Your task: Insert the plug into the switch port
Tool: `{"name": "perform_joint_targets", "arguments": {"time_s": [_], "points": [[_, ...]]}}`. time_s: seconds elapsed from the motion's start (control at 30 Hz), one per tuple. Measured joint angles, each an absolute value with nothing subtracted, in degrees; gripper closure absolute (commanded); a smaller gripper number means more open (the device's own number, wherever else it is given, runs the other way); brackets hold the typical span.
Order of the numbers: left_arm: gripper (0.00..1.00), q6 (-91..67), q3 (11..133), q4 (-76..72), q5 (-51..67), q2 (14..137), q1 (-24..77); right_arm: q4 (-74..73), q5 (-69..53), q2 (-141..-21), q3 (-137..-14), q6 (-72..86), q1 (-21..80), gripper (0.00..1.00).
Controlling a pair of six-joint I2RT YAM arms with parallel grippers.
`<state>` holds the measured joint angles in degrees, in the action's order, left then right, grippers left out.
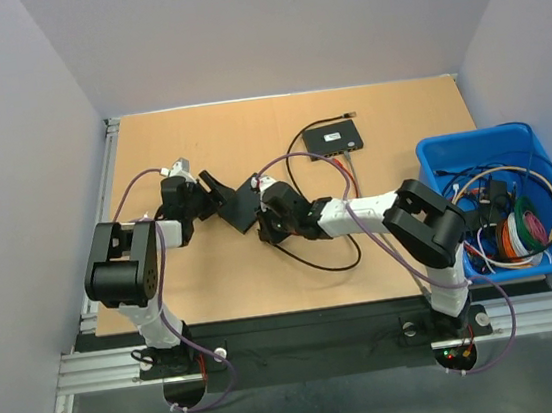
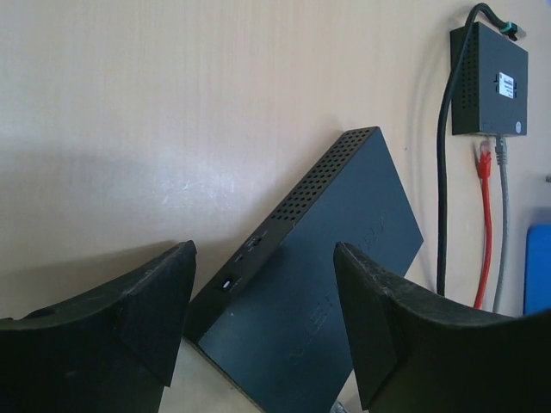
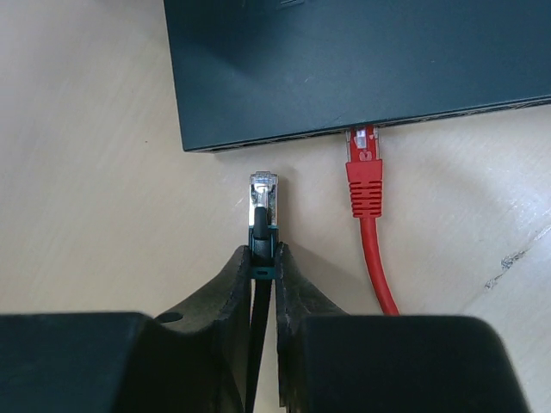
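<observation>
Top view: the blue plastic bin (image 1: 476,150) is sitting well out past the right arm, holding a tangle of coiled cables (image 1: 515,227) in orange, green and white.

Left wrist: the left gripper (image 2: 265,258) is holding its fingers apart, with the flat black network switch (image 2: 344,224) lying slantwise between and beyond them.

Right wrist: the right gripper (image 3: 263,258) is pinching the metal-tipped plug (image 3: 263,194) by its black boot. The plug's long axis is pointing straight away from the fingers at the switch's port edge, stopping just short of it, just left of a plugged-in red cable (image 3: 366,198).

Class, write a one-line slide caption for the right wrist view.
Right jaws pinch a plug just short of the switch, beside a red cable already plugged in.
</observation>
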<state>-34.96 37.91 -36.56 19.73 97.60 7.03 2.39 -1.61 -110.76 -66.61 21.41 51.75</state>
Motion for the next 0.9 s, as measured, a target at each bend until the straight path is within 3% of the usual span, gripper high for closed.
{"name": "perform_joint_targets", "arguments": {"time_s": [0.9], "points": [[0.29, -35.2, 36.1, -42.5, 22.4, 99.4, 6.9, 1.3, 0.4, -113.8, -71.1, 22.7, 51.8, 1.00]]}}
